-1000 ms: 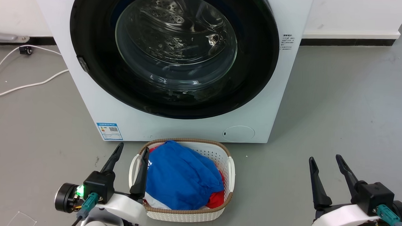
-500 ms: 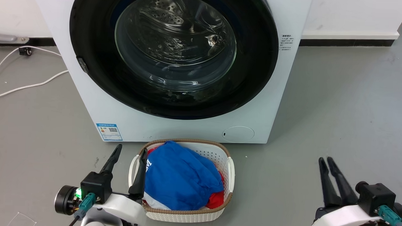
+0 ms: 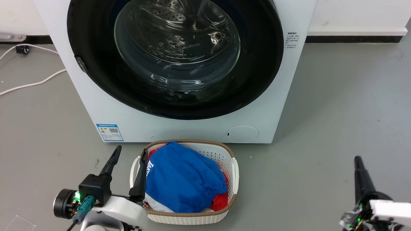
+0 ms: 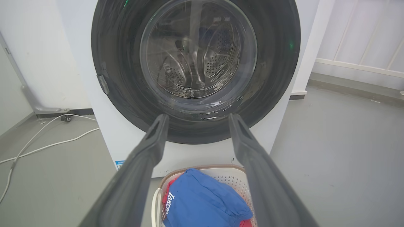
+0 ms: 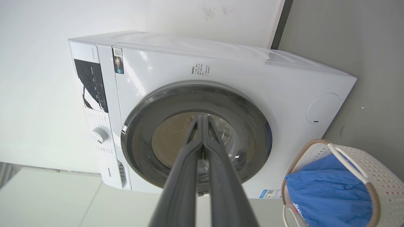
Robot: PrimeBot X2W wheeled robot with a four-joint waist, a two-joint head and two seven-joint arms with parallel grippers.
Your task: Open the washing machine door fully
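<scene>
The washing machine [image 3: 177, 130] stands on the grey floor [image 3: 346, 100], and the washing machine door [image 3: 176, 49] lies shut flat against its front. In the head view the top of its black rim is cut off by the frame edge. Through the glass the perforated drum shows only as reflections and dim metal. A small grey tab [image 3: 80, 64] sits on the rim's left side, too small to say what it is. The left tool [image 3: 130, 150] is low in front of the machine with its fingers spread apart and nothing between them. One finger overlaps the left rim of the white laundry basket [image 3: 236, 171], and I cannot tell whether it touches. The basket lies just in front of the machine, and a blue garment [image 3: 182, 179] on top hides most of the red cloth under it. The right tool [image 3: 357, 160] is off to the right, well apart from the door, its fingers pressed together on nothing. In its own rolled wrist view those fingers cover the middle of the glass. A white cable [image 3: 22, 87] runs out of frame at left.
</scene>
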